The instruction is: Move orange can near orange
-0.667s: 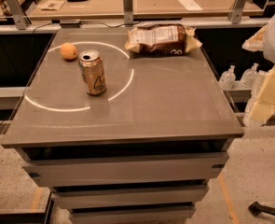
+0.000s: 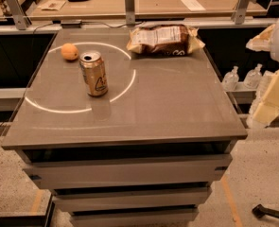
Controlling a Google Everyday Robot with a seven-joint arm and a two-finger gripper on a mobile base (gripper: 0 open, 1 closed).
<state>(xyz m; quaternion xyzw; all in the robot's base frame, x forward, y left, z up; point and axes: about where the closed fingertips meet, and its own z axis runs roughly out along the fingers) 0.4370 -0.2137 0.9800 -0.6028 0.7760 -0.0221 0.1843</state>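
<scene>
1. My gripper (image 2: pixel 270 98) is at the right edge of the view, beside the table (image 2: pixel 177 108) and off its top, well above the height of the surface. It is open. I see nothing held in it, and it touches nothing on the table.
2. The orange can (image 2: pixel 93 74) is well apart from my gripper, on the left part of the table top. It stands upright, inside a pale ring (image 2: pixel 129 82) marked on the surface.
3. The orange (image 2: pixel 69 51) lies just behind the can and a little to the left. The two are near each other but not touching.
4. The snack bag (image 2: pixel 163 39) lies at the back of the table, to the right of the can, so it does not block a straight path from my side.
5. I judge the can to be light, with a thin wall that dents if I squeeze too hard. Its metal skin is smooth and may slip.
6. It is tall and narrow, so a push near the top may tip it over. I would take it from the side, around the middle of the body, with moderate force.
7. The orange is round and can roll, so I should not bump it.
</scene>
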